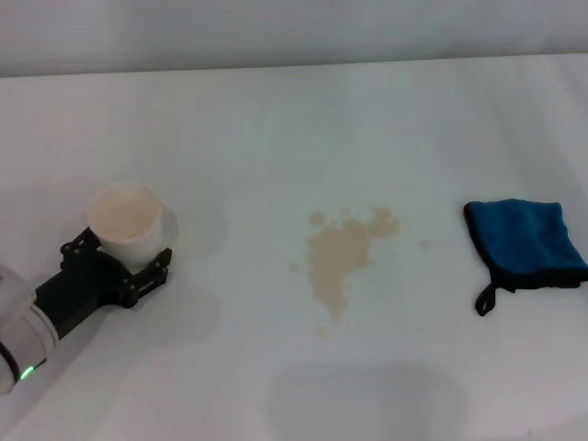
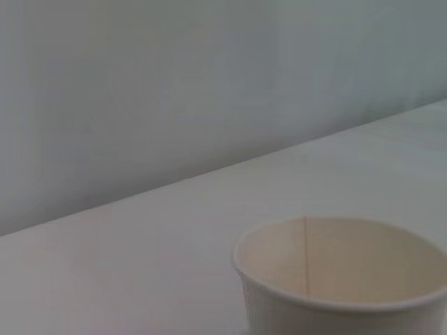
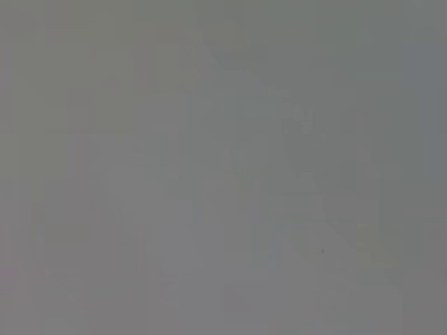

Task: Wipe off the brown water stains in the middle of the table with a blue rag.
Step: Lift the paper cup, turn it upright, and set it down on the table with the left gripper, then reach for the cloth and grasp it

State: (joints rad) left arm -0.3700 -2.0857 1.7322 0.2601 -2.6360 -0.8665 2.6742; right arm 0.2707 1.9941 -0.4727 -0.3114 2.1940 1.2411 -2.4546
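cup left | stains centre | rag right | all on table

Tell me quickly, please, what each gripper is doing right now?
Left gripper: shut on the white cup, upright at the left of the table.
Right gripper: not in view in any picture.

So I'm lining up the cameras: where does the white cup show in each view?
Head view: the white cup stands at the left of the table, held in the left gripper.
Left wrist view: the cup fills the lower right corner.
Right wrist view: not in it.
Shared landmark: the table's far edge against the wall.
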